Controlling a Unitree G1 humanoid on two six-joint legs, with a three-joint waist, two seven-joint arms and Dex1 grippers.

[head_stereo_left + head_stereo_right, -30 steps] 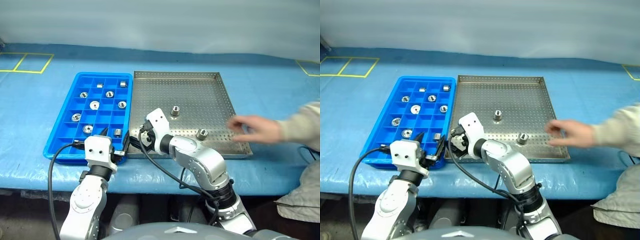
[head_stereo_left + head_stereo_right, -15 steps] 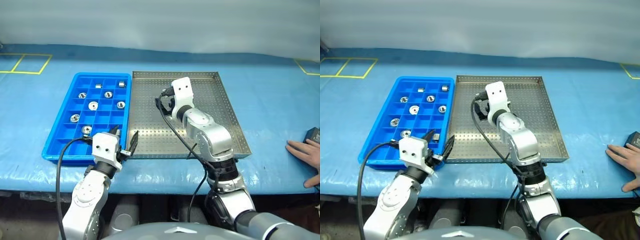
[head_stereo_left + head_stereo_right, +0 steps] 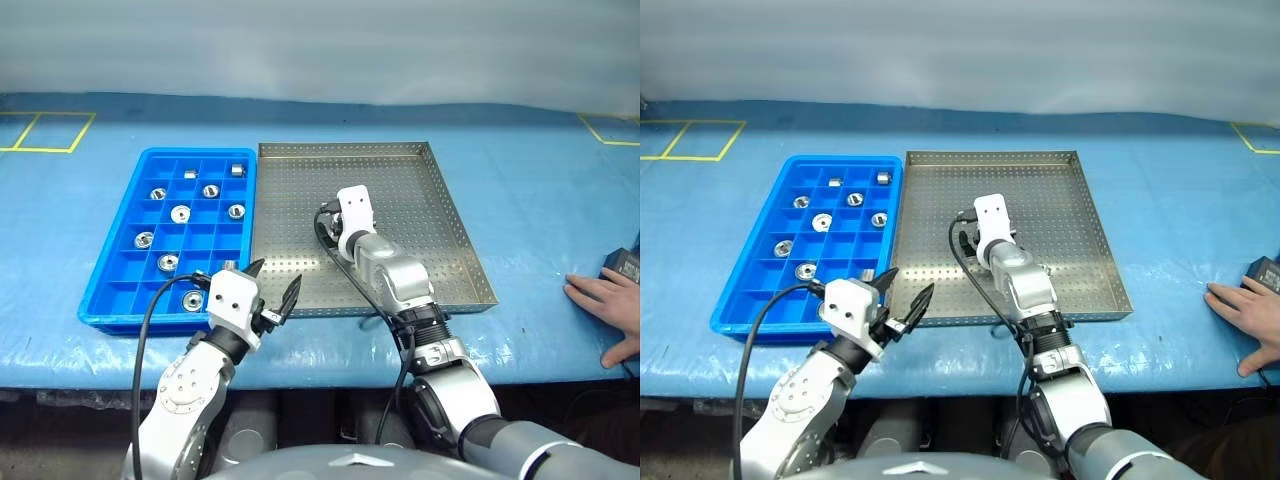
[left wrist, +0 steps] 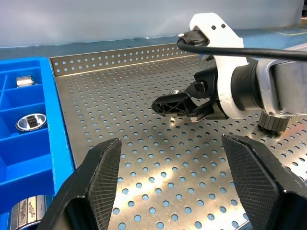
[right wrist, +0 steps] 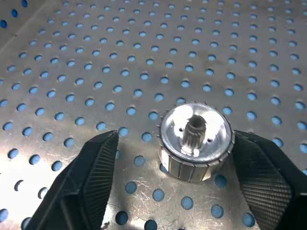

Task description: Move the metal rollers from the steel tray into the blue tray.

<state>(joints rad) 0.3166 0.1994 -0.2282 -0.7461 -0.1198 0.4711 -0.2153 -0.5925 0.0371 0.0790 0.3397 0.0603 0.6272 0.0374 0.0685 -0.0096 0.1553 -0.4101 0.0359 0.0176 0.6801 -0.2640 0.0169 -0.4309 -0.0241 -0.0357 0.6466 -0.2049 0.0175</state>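
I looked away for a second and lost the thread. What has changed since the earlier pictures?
The right claw swung from the steel tray's near left corner out over its floor and now brackets a metal roller, not yet closed on it. The person's hand pulled back off the tray to the far right. The left claw drifted slightly right, open. The trays and the blue tray's rollers stayed put.

Blue-covered table (image 3: 520, 180) bearing blue tray (image 3: 108, 285), steel tray (image 3: 455, 215) alongside, a person's hand (image 3: 610, 310) at its edge.

Right claw (image 3: 333, 222) over steel tray (image 3: 440, 215), left claw (image 3: 272, 288) agape.
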